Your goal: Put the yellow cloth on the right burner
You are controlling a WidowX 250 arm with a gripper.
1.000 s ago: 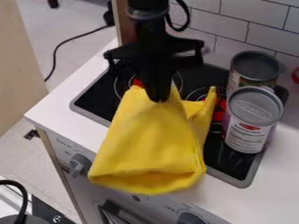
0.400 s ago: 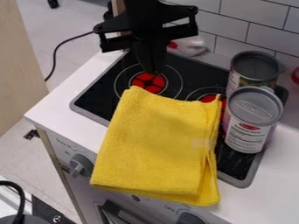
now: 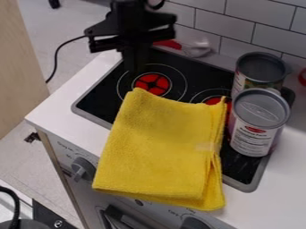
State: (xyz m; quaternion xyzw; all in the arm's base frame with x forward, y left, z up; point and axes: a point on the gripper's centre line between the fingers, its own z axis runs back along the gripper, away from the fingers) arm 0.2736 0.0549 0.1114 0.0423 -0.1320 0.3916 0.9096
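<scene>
The black gripper (image 3: 136, 67) hangs over the back left of the stove, near the left burner (image 3: 151, 83) and apart from the cloth. The folded yellow cloth (image 3: 161, 147) lies over the stove's front part, its lower end hanging past the counter's front edge above the knobs. Its upper right corner reaches the front of the right burner (image 3: 214, 100), whose red centre is partly covered by cloth.
Two cans stand on the stove's right side: an open-topped one (image 3: 259, 71) behind and a lidded one (image 3: 257, 123) in front. A red and clear object (image 3: 194, 48) lies behind the stove by the tiled wall. Knobs (image 3: 82, 169) jut from the front panel.
The cloth was held up by the gripper at first; it has been let go and lies flat. The gripper has moved up and to the left, away from it.
</scene>
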